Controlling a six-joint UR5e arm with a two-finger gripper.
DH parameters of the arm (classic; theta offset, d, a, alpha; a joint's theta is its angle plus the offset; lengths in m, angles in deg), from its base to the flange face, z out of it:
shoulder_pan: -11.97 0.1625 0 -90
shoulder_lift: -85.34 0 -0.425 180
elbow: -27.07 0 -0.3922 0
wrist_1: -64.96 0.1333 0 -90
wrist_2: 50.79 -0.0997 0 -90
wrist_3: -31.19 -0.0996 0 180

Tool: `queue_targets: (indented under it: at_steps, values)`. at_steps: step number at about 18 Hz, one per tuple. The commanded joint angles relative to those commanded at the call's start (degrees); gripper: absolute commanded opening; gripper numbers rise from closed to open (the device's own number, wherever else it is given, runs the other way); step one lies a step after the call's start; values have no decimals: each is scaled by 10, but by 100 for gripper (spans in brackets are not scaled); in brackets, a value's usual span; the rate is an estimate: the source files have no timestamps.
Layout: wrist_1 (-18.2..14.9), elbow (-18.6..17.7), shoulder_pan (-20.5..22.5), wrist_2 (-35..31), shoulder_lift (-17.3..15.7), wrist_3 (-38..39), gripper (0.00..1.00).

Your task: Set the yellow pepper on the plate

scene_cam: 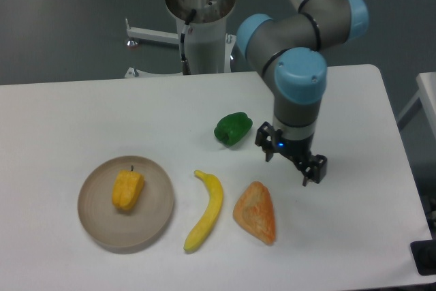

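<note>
Gripper (pixel 291 161): held open and empty above the tabletop (pixel 354 114)
Green pepper (pixel 233 128): seen at its 10 o'clock
Yellow pepper (pixel 127 190): laid on the plate (pixel 95 226), far off at 9 o'clock

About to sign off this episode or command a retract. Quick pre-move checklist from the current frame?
1. yellow pepper on the plate: ok, it lies inside the rim.
2. Pepper free of the end effector: ok, the end effector is far off to the right, above the table.
3. End effector empty: ok, nothing between the fingers.
4. Jaw state: open.
5. Clearance to green pepper and orange wedge: cannot tell, one view gives no height.
6. banana outside the plate: ok.
</note>
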State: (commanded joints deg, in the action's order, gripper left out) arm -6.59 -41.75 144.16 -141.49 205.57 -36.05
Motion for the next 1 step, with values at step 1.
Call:
queue_targets:
  at_steps: [1]
  values:
    - [3,-2,1,0,0,0,100]
